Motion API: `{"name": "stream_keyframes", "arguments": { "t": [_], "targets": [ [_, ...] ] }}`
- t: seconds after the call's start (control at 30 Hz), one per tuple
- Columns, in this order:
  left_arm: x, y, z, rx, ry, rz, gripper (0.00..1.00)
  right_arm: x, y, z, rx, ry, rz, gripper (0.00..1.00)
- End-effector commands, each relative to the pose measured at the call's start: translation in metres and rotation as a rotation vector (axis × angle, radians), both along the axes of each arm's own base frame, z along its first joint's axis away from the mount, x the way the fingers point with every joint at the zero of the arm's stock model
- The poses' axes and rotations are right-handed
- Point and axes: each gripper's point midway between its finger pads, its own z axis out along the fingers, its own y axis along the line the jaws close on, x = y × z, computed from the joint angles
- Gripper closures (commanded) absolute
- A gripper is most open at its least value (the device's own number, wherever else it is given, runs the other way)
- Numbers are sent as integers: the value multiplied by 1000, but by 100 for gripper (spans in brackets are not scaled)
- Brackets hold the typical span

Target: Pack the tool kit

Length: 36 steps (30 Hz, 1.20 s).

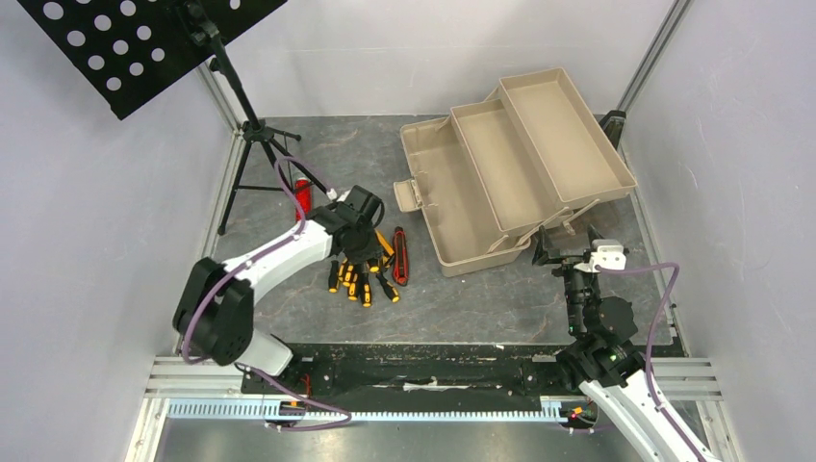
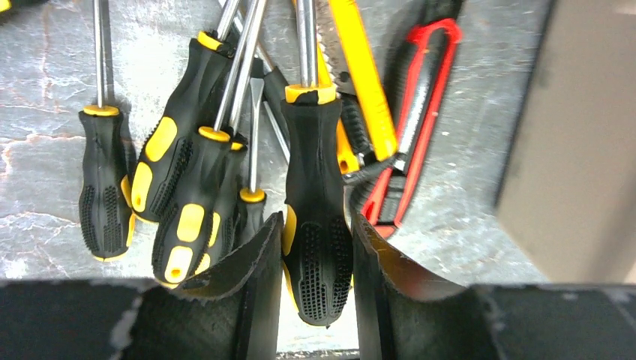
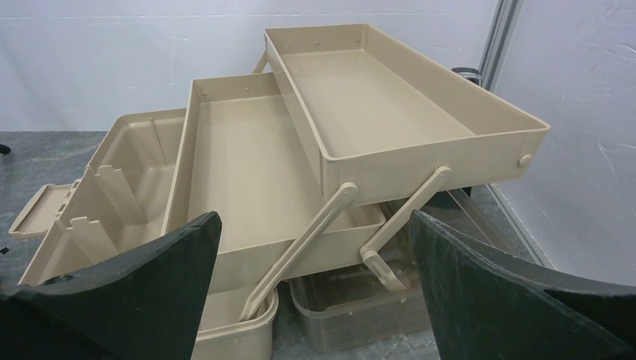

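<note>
Left of the toolbox (image 1: 452,207), on the table (image 1: 481,308): heap of yellow-and-black screwdrivers (image 1: 358,279), handles toward the near edge, shafts crossing. An orange-yellow utility knife (image 2: 364,82) and a red utility knife (image 2: 416,112) lie on the side of the heap nearer the toolbox.
Toolbox state: back right of the table, folded fully open. The lower tray (image 1: 496,159) and upper tray (image 1: 563,130) step up and away on their link arms, so each level can be reached from above. All compartments look bare; nothing is packed yet.
Left gripper (image 2: 315,247): down over the heap, jaws narrowed onto the fat handle of the largest screwdriver (image 2: 315,172), one pad against each side. The tool is just being lifted off the table.
Why that one: it lay on top of the others and its butt end was exposed, so it looks the easiest first pick.
Right gripper (image 3: 313,217): jaws spread as wide as they go, holding nothing, hovering at the toolbox's near right corner and facing the trays. Probably kept clear of the left arm's route.
Step, my reading: first pick, packing barely begun.
Risk: neighbouring handles sit just beside the left pad and could drag along. Held by the butt, the long shaft may droop.
Not kit: red bar (image 1: 302,195) and music stand (image 1: 144,38), far left.
</note>
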Motion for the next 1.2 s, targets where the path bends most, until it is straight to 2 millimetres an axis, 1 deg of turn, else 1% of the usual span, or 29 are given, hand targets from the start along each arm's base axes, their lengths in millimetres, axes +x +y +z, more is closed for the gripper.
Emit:
{"name": "stream_keyframes", "arguments": {
  "t": [0.0,0.1,0.13,0.2,0.27,0.4,0.47,0.57,0.63,0.7,0.73,0.77,0.9,1.07,1.17],
  "targets": [
    [13,-10,58,-123,-139,50,93,-3,-5,9,30,-44,-20,2],
    [18,-16,86,-174,-202,45,98,-3,-4,9,32,-45,-18,2],
    [20,-19,96,-193,-222,39,98,-3,-4,9,33,-44,-18,2],
    [25,-31,116,-244,-269,11,98,-4,-5,9,33,-46,-19,2],
    [30,-49,136,-303,-313,-24,98,-4,-6,9,36,-47,-24,2],
    [41,-97,169,-442,-363,-101,98,-4,-7,8,39,-46,-31,2],
    [48,-124,174,-486,-371,-127,97,-4,-8,7,39,-47,-33,2],
    [62,-161,171,-539,-371,-135,96,-5,-7,7,38,-46,-32,2],
    [70,-184,161,-538,-361,-144,96,-4,-7,6,38,-45,-32,2],
    [77,-203,151,-544,-351,-147,94,-4,-7,5,36,-42,-32,2],
    [80,-209,147,-546,-345,-142,94,-4,-8,5,35,-41,-34,2],
    [83,-215,138,-544,-335,-134,94,-4,-8,4,34,-38,-34,2],
    [92,-218,107,-508,-303,-94,90,-5,-8,4,35,-40,-37,2],
    [91,-225,74,-467,-248,-98,76,-4,-8,3,36,-43,-35,2],
    [88,-229,53,-444,-210,-108,70,-4,-7,3,37,-44,-30,2]
  ]
}}
